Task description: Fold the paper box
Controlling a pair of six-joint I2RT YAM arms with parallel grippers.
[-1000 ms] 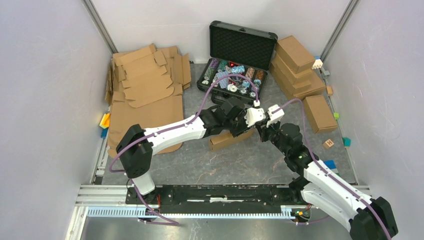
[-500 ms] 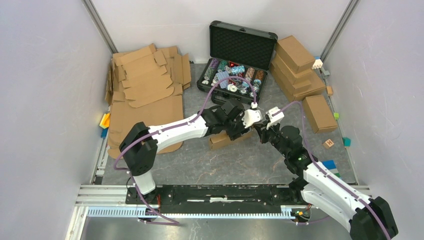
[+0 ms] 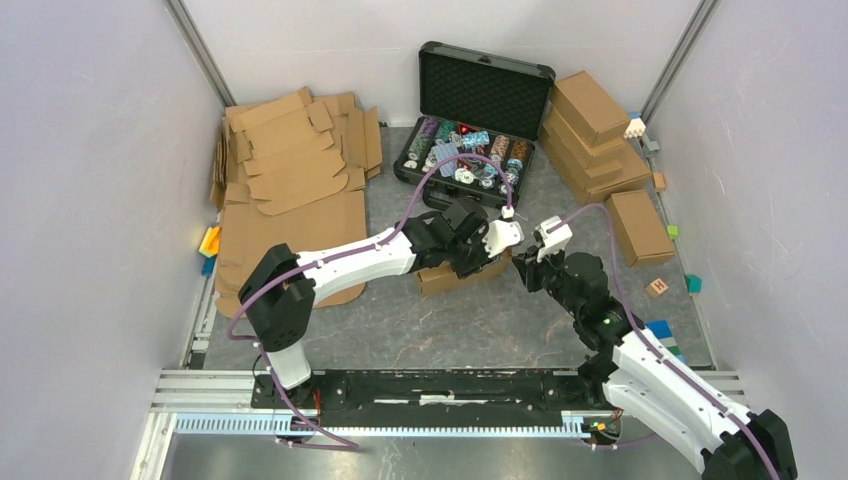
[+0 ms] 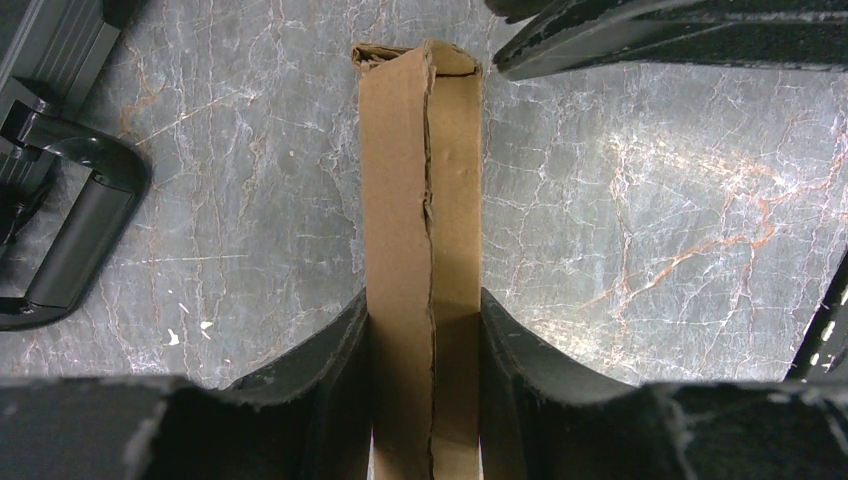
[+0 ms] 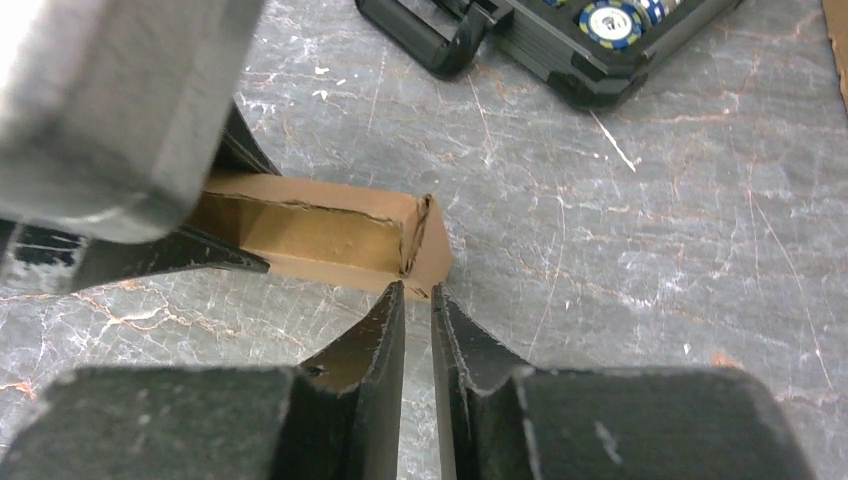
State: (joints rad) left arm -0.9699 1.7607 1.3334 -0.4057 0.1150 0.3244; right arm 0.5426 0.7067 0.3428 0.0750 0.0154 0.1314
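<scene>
Plain brown, the paper box (image 4: 420, 200) sits in front of a black case (image 3: 485, 85) on a grey marble-patterned table (image 3: 480, 330) veined in white and rust. Inside the case are chips (image 3: 465, 150) striped in blue, purple and white. Left of the case lie flat blanks (image 3: 290, 160) in the same brown, and right of it are brown finished boxes (image 3: 595, 135). The arms (image 3: 350, 262) are white and black, trailing purple cables (image 3: 410, 197). Far left of the case is a yellow block (image 3: 210, 240).

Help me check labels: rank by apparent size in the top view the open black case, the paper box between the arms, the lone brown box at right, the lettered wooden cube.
1. open black case
2-3. lone brown box and paper box: unsure, latter partly hidden
4. wooden cube
</scene>
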